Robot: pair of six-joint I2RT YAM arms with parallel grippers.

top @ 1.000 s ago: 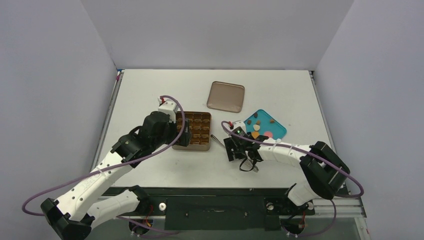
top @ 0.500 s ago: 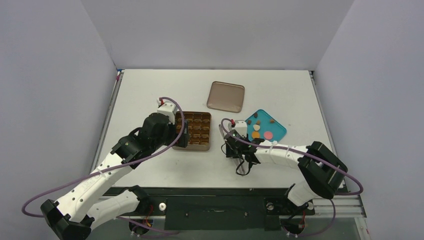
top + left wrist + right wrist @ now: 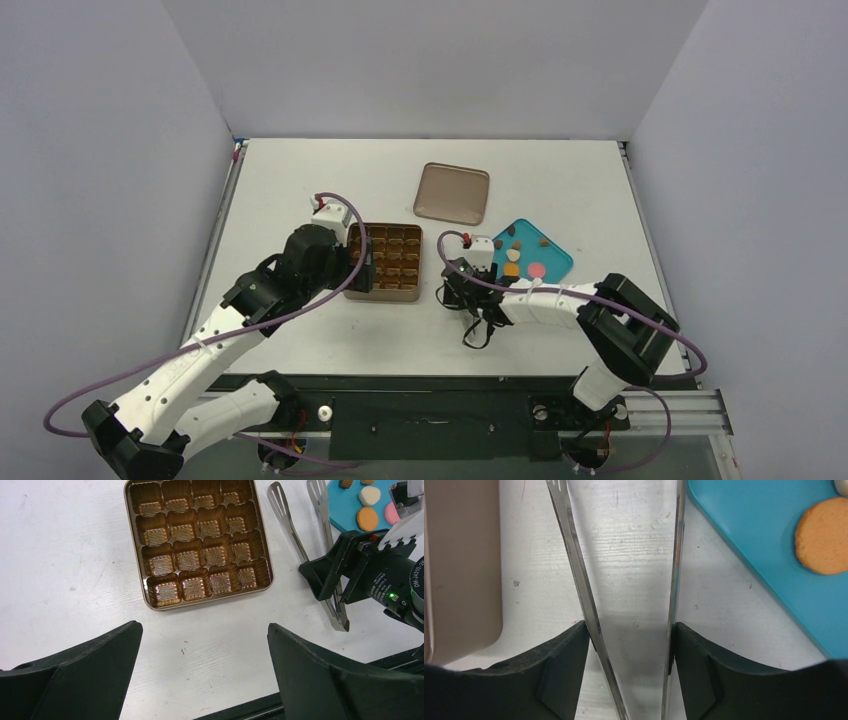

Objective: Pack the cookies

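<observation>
The right wrist view crops the orange cookie (image 3: pixel 824 535), teal plate (image 3: pixel 769 545) and tongs (image 3: pixel 583 592) at its edges.

R gripper (image 3: pixel 629 635) moved up-left in top view, now pinching both arms of slim silver metal tongs (image 3: pixel 575 565) near frame centre.

1. Left arm (image 3: pixel 210 340): stretched forward and inward, wrist angled downward.
2. Left gripper (image 3: pixel 202 630): jaws spread fully apart, nothing between the fingers.
3. Right arm (image 3: pixel 545 300): held low, forearm reaching to the left.
4. Right gripper (image 3: pixel 629 630): pointed down, fingers partly closed, pressing against both legs of the tongs (image 3: pixel 573 555).
</observation>
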